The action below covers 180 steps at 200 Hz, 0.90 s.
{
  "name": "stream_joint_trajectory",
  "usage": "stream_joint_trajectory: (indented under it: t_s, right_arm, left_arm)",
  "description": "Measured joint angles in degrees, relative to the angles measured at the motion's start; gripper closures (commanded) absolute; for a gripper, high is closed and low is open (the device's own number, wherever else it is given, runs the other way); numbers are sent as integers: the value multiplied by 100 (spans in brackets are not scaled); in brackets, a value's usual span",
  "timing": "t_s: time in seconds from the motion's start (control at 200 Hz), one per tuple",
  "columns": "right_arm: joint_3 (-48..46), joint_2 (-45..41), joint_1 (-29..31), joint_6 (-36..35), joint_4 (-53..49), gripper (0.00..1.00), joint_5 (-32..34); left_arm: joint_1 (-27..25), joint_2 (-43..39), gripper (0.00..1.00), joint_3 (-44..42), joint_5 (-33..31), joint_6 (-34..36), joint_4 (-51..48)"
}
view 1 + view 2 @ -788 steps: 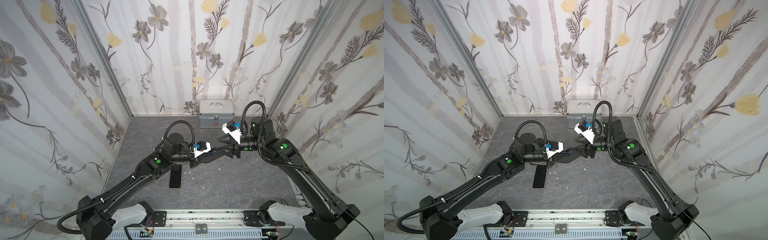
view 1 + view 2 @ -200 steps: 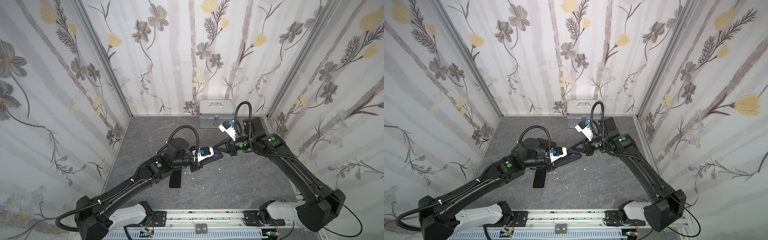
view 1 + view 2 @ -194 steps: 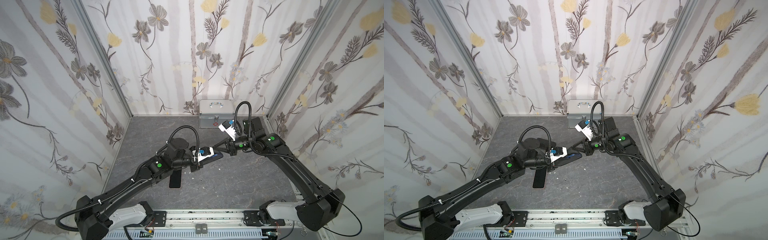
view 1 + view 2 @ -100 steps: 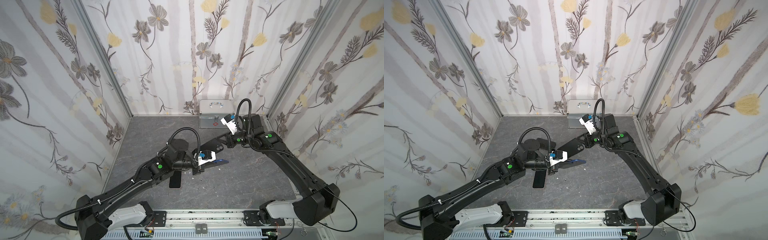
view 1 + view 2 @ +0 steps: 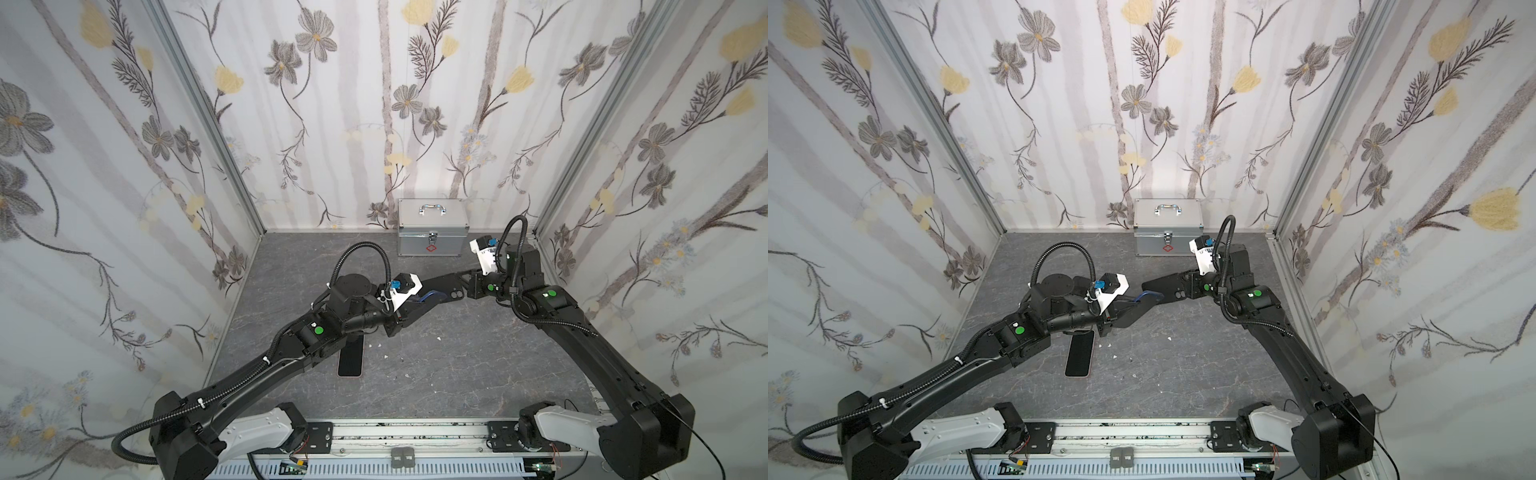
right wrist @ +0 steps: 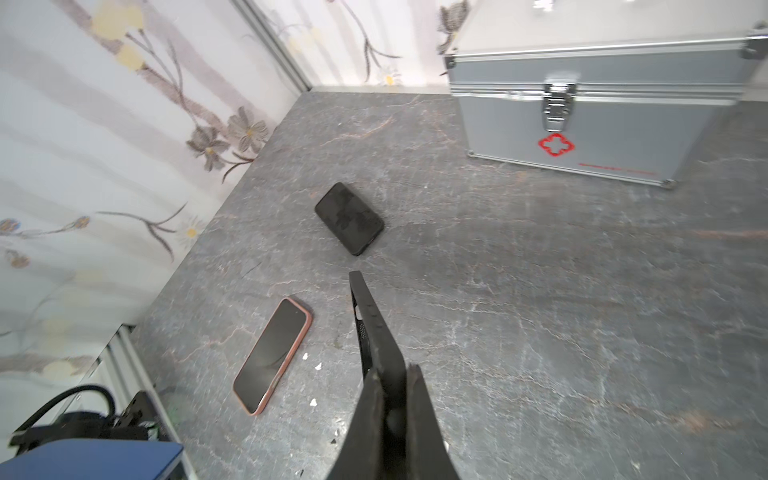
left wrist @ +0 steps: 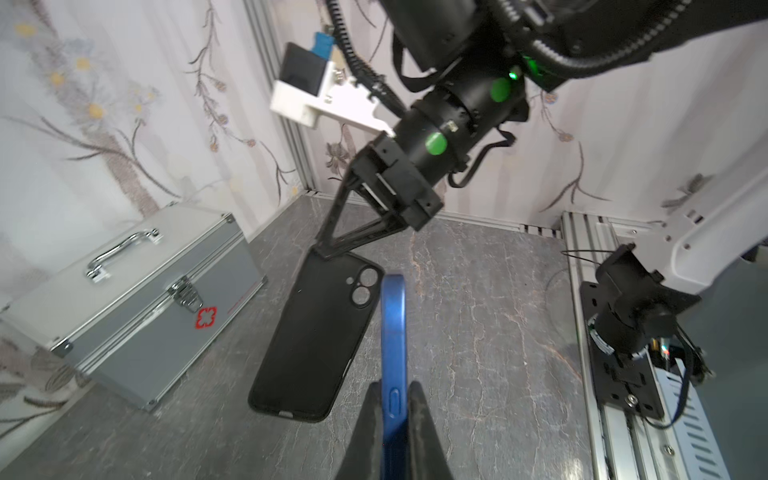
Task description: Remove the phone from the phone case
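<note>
The left fingers, nearly closed, pinch the blue phone edge-up by one end. The right fingers, equally narrow, clamp one end of the empty black phone case. Both hang over the middle of the desk, clear of each other with free ends adjacent and long axes roughly in line between the arms, so each arm can probably set its piece down on its own side.
</note>
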Motion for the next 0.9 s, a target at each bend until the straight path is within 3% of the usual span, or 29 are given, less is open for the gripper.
stream_joint_trajectory:
  t_s: [0.175, 0.29, 0.445, 0.679, 0.899]
  right_arm:
    - [-621, -719, -238, 669, 212, 100, 861]
    - [-817, -1115, -428, 800, 221, 100, 1060]
    - [-470, -1167, -573, 765, -549, 100, 1370]
    - [103, -988, -636, 796, -2181, 100, 2389]
    - [184, -874, -938, 787, -2949, 100, 2640]
  left_arm:
    - [142, 372, 100, -361, -533, -1523, 817]
    - [170, 850, 100, -365, -946, -2570, 1261]
    - [170, 1552, 100, -343, -1086, -3705, 1644]
    - [-28, 2555, 100, 26, -1086, -4765, 2221]
    - [-267, 3331, 100, 142, -1008, -5510, 2682]
